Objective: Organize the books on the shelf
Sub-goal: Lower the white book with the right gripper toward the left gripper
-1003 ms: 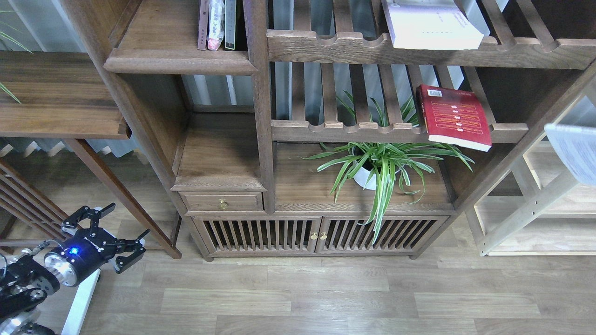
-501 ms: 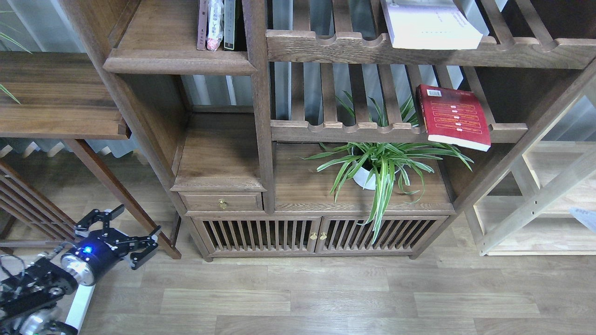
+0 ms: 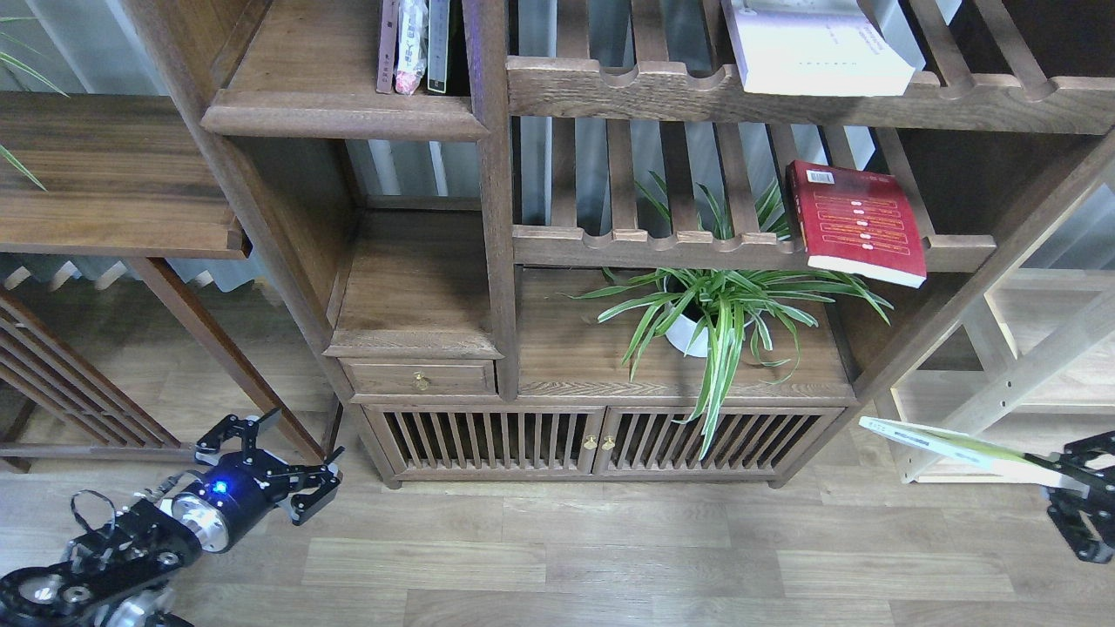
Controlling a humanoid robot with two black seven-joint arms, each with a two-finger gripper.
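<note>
A yellow-green book [image 3: 949, 448], thin with a white underside, is pinched at its right-hand end by the right claw [image 3: 1073, 477] low at the right edge of the view; the book sticks out to the left of that claw, almost flat and seen nearly edge-on, above the wooden floor [image 3: 557, 557]. Judged from its thinness, it is light, and held at one end it keeps straight. Up and to the left of the right claw, a red book [image 3: 858, 219] lies flat on a slatted rack, its lower corner overhanging the front rail. Higher again, a pale lavender book [image 3: 814, 48] lies flat on the upper rack. Far to the left of that claw, the dark solid shelf [image 3: 344, 117] holds a few upright books. The left claw [image 3: 279, 466], spread wide and empty, hangs low at the left. Half a second earlier the right claw was out of view, and the left claw sat to the left of and slightly above its present spot.
</note>
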